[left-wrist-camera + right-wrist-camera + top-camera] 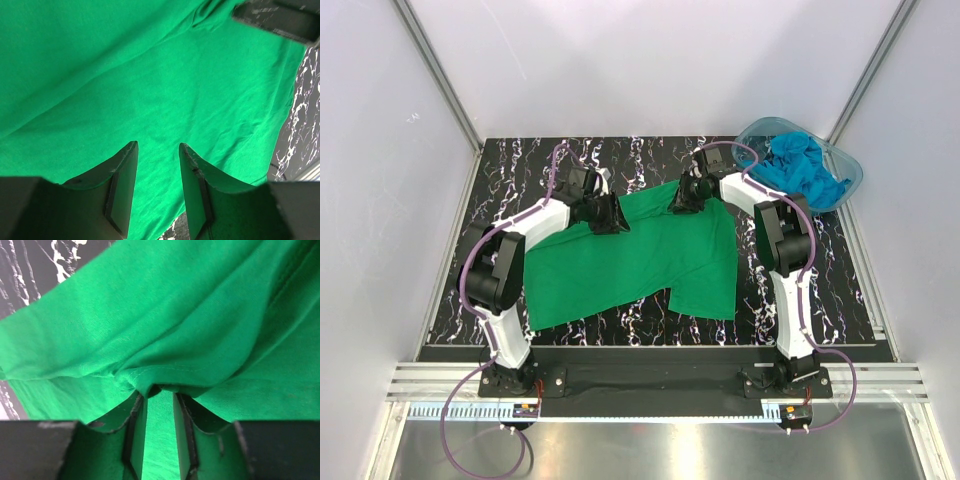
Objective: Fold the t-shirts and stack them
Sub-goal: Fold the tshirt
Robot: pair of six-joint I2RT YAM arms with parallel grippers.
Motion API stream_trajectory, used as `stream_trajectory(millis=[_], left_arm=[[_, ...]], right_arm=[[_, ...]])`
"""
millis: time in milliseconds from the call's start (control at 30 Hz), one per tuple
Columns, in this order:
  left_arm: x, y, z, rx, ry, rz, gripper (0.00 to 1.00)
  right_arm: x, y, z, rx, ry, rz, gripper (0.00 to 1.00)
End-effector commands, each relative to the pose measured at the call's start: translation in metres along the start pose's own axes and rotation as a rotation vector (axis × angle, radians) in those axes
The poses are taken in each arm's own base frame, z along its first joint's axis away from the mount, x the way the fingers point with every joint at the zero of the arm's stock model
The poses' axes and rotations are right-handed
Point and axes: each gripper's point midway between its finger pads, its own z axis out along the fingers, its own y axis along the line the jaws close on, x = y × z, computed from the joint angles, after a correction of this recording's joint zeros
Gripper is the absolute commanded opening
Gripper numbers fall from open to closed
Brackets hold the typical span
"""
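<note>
While both arms reach over it, the green t-shirt (640, 260) lies spread on the marbled table (520, 180).
Nearest: green t-shirt, flat across the table's middle. Over its far middle: left gripper (158, 145), jaws partly apart, nothing seen between them. At its far right edge: right gripper (154, 396), jaws narrow, not yet closed on a puckered hem. Farthest, right corner: turquoise t-shirts (805, 165) heaped in a clear tub (850, 165).

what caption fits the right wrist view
Right gripper at a bunched hem of the green t-shirt, dark marbled table beyond.
</note>
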Motion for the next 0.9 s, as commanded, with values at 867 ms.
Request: stream_trajectory(millis=[867], left_arm=[[-0.013,-0.017,-0.005,0.065,-0.044,-0.014,0.43]], right_arm=[[0.023,0.037,-0.042,-0.074,0.084,0.210,0.00]])
